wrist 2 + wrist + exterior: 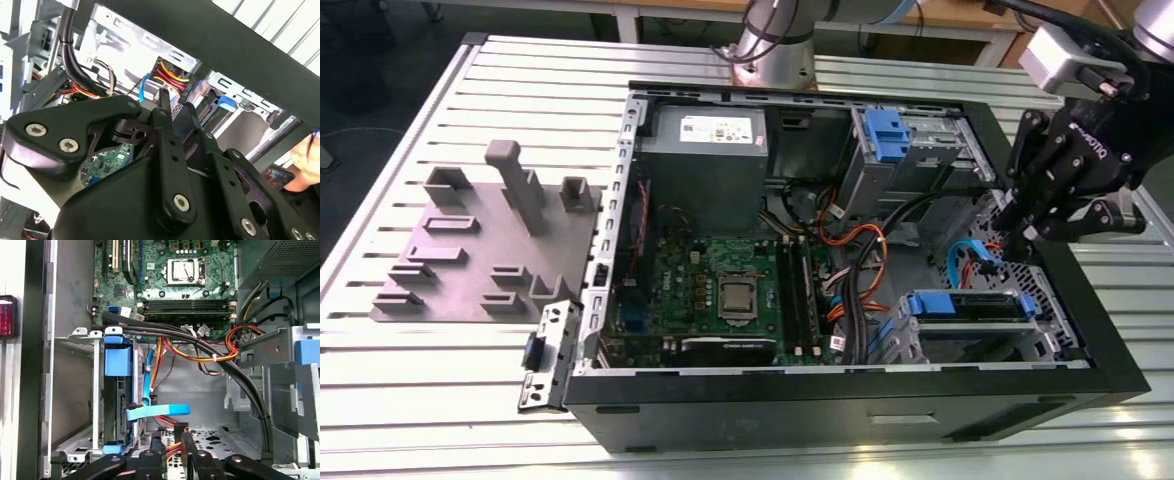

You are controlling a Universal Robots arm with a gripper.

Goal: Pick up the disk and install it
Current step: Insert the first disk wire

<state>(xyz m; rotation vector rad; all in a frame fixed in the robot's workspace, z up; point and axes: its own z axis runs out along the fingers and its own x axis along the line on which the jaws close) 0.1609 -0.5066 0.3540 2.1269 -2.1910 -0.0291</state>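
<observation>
Gripper linkage is nearest the lens, about level with the open case's rim; fingers nearly together, can't tell if they hold anything. Disk with blue rails sits in its drive cage, just beside the fingertips, long axis running away toward the motherboard.

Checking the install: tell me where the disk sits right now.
The disk sits in the metal drive cage inside the computer case, at the exterior view's right, just below the gripper.

Bright, even light; soft focus
</observation>
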